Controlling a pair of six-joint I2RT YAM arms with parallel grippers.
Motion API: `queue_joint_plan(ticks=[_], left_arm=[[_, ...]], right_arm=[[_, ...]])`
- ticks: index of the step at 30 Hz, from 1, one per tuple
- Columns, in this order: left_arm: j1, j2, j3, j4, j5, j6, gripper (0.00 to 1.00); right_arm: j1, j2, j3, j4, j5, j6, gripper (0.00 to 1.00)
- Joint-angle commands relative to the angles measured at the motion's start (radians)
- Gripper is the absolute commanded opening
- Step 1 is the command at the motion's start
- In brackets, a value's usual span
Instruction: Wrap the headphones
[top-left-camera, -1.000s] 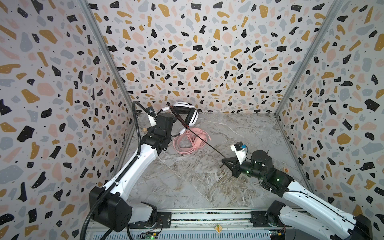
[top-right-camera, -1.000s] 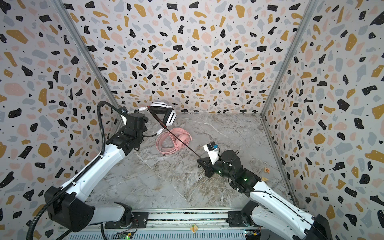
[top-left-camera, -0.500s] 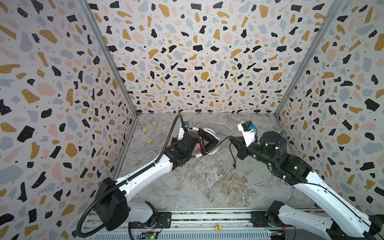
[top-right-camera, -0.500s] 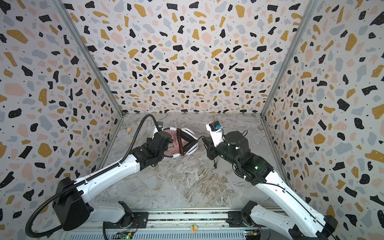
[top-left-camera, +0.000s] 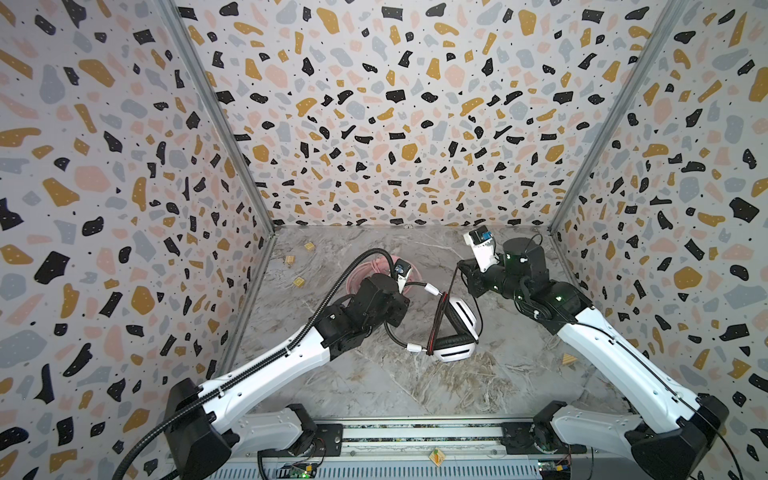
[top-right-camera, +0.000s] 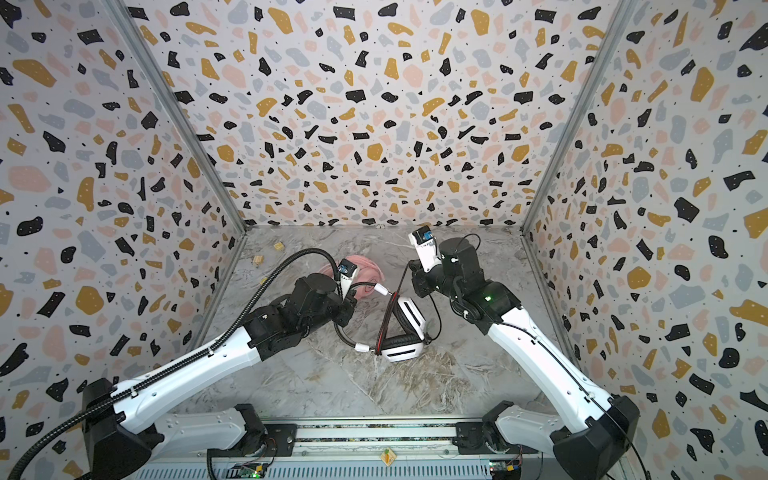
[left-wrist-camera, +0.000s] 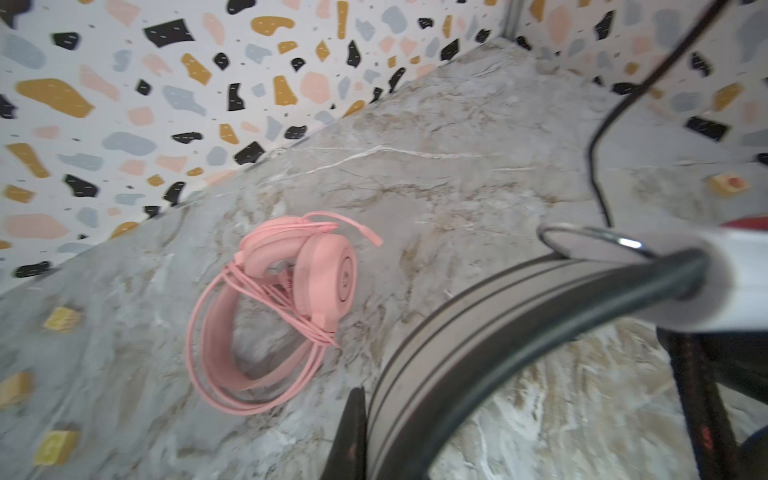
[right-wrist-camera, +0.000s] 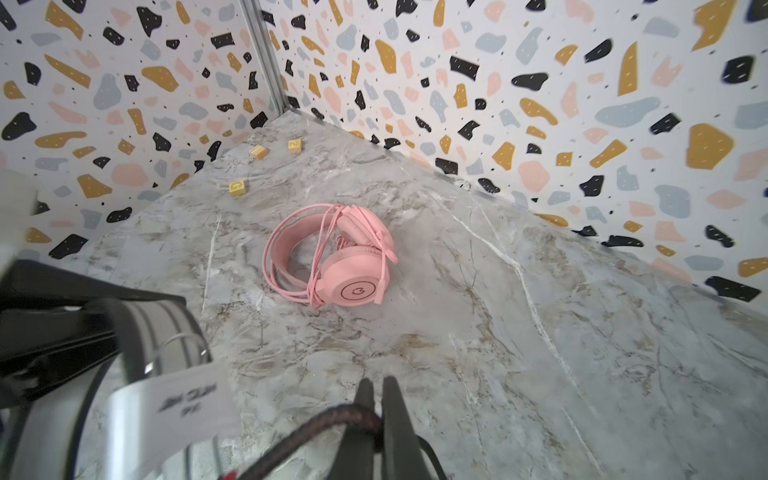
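A grey marbled surface (top-left-camera: 374, 386) is boxed in by terrazzo-patterned walls (top-left-camera: 395, 124) on three sides. There are two headsets. The pink headset (right-wrist-camera: 332, 253) lies toward the back left with its cable looped round it, and the white-and-black headset (top-left-camera: 455, 328) is mid-surface between the arms. The left jaws clamp its headband (left-wrist-camera: 415, 353); the right jaws pinch its braided black cable (right-wrist-camera: 324, 419). A top view shows four small wooden blocks (top-left-camera: 298, 282): three back left, one front right

left arm (top-left-camera: 270, 365) stretched forward | left gripper (top-left-camera: 394, 318) clamped closed | right arm (top-left-camera: 615, 357) bent inward | right gripper (right-wrist-camera: 377, 392) pinched closed
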Motion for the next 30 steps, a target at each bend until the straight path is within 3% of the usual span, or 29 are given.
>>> queue_joint_plan(ticks=[1,6,12,22,25,30], left_arm=[[-0.009,-0.095,0.009,0.048,0.209,-0.026,0.0],[-0.01,-0.191,0.039,0.084,0.209,-0.069,0.0],[-0.008,-0.146,0.214,-0.043,0.253,-0.075,0.0],[-0.009,-0.121,0.338,-0.098,0.281,-0.101,0.0],[-0.009,-0.109,0.384,-0.108,0.328,-0.12,0.0],[-0.009,-0.087,0.482,-0.137,0.346,-0.135,0.0]], right_arm=[[-0.03,0.027,-0.01,0.1,-0.069,0.008,0.0],[-0.031,0.023,-0.147,0.224,-0.162,0.048,0.01],[-0.022,0.002,-0.276,0.38,-0.341,0.09,0.09],[0.007,-0.065,-0.45,0.566,-0.443,0.138,0.41],[0.006,-0.06,-0.507,0.688,-0.514,0.176,0.46],[0.006,0.003,-0.546,0.837,-0.538,0.228,0.46]])
